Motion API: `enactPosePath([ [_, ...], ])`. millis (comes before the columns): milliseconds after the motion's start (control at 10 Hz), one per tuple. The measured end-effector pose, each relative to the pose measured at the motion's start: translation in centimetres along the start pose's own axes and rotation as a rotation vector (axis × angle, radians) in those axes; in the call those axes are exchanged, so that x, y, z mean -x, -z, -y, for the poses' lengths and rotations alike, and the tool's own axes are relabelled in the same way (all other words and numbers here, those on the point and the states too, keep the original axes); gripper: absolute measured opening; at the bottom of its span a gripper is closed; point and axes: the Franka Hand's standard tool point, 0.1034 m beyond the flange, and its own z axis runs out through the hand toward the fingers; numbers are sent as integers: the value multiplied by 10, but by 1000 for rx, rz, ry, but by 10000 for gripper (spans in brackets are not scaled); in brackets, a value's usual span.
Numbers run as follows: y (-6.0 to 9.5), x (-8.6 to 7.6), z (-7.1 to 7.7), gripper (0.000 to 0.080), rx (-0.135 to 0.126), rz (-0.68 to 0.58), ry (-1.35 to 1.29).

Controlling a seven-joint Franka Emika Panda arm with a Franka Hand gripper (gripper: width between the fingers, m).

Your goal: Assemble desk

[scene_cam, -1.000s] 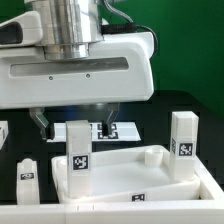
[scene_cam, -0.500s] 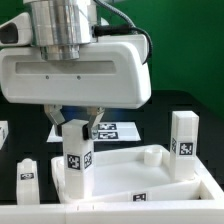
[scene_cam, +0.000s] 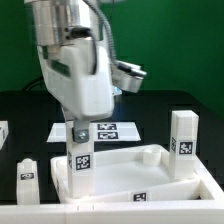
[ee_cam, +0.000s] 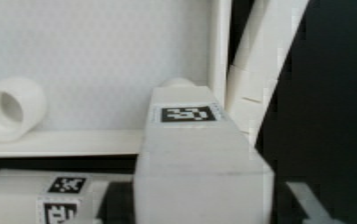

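Glossy white robot arm with rounded, boxy casing under a silver-grey metal cylinder. A dark round fitting juts from its side. The end effector is small and grey.

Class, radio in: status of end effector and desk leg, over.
End effector shut on upright leg. Leg at panel corner. No obstruction seen.
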Motion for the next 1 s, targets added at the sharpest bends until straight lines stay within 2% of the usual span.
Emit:
enactPosePath([
  [100, 0, 0, 0, 285, -1, 2, -63],
  [300, 1, -7, -1, 286, -15, 27, -365],
  [600, 2, -6, -3, 298, -4, 39, -659],
  [900, 1, -5, -3, 301, -1, 35, -638],
  [1000, 0, -5, -3, 529, -1, 35, -638],
])
